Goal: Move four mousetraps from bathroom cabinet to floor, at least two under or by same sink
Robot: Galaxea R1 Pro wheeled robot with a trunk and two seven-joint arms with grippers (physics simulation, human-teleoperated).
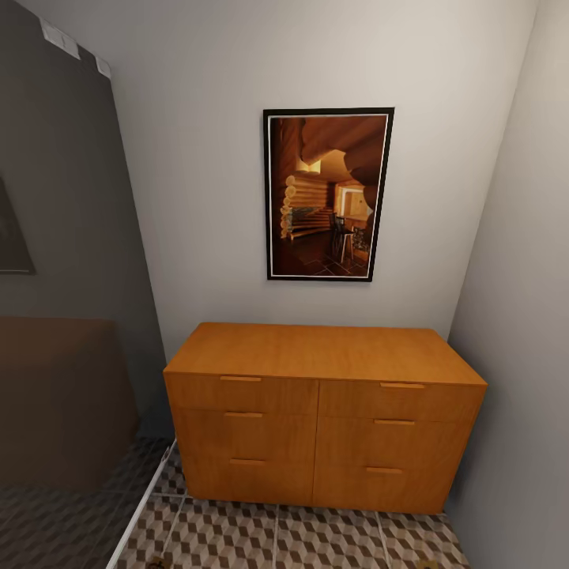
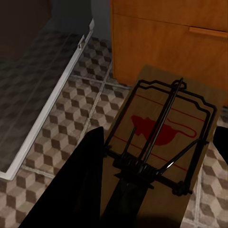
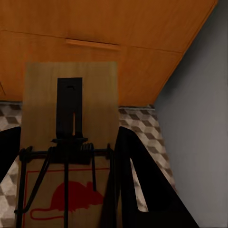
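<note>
Mousetraps (image 2: 161,142) (image 3: 71,142): tan boards, red mouse prints.

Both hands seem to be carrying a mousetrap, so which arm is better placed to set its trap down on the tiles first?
Left, probably. The left hand holds its mousetrap over open bathroom floor beside the cabinet. The right hand has its own mousetrap over the floor in front of the cabinet, near the wall.
</note>
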